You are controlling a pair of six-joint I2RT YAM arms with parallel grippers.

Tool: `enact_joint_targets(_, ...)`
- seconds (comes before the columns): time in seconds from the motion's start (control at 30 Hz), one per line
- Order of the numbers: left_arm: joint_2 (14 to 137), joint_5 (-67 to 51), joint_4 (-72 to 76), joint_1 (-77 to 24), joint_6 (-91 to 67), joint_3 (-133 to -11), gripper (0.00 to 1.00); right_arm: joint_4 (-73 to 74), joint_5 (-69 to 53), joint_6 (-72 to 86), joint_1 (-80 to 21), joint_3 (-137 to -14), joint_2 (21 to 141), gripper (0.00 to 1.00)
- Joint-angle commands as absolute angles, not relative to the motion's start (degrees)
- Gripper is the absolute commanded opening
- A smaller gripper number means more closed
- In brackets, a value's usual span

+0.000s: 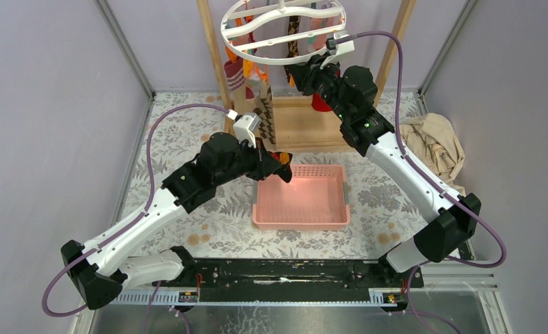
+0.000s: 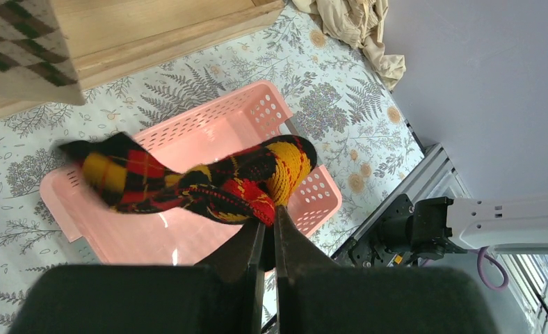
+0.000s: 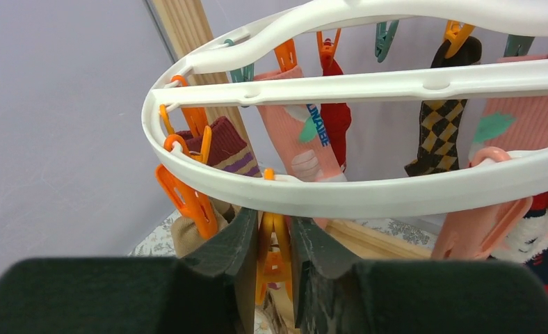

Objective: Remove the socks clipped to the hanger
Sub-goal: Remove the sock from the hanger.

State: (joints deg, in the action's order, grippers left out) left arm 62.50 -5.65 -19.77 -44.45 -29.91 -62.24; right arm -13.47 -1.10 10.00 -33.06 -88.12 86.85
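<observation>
Black, red and yellow argyle sock is clamped in the closed jaws of the left gripper and is held above the pink perforated plastic basket, with its toe end drooping over the basket's far corner. The basket is set on the fern-patterned table cover, in front of the wooden frame.

Up top, the round white plastic hanger is reached by the right gripper from below. An orange plastic clip hanging under the near rim is pressed between its two dark fingers. A pink patched sock, a red sock, a brown-and-black checked sock and a maroon striped sock are seen clipped to the ring. A crumpled beige cloth is left at the table's right edge.
</observation>
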Motion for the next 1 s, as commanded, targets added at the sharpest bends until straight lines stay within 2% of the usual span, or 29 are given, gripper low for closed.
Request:
enact_joint_targets(0.0, 62.2, -7.7, -17.8, -43.9, -30.5, -62.2, 0.10, -15.3, -0.3, 9.5, -33.6, -89.3, 84.7, 0.31)
enact_joint_targets(0.07, 62.4, -8.6, -17.8, -43.9, -30.7, -62.6, 0.10, -14.8, -0.3, 9.8, -33.6, -88.7, 84.4, 0.47)
enact_joint_targets(0.3, 62.6, -12.4, -18.4, -43.9, -31.9, -63.8, 0.10, -12.5, 2.6, 11.5, -33.6, -81.9, 79.3, 0.69)
enact_joint_targets(0.7, 63.8, -19.5, -13.3, -43.9, -37.0, -61.9, 0.11, -5.8, 6.3, 14.5, -33.5, -67.2, 67.9, 0.77)
enact_joint_targets(0.97, 65.5, -18.3, -10.7, -43.9, -38.0, -56.4, 0.14, -3.8, 6.8, 14.0, -33.5, -62.1, 64.0, 0.80)
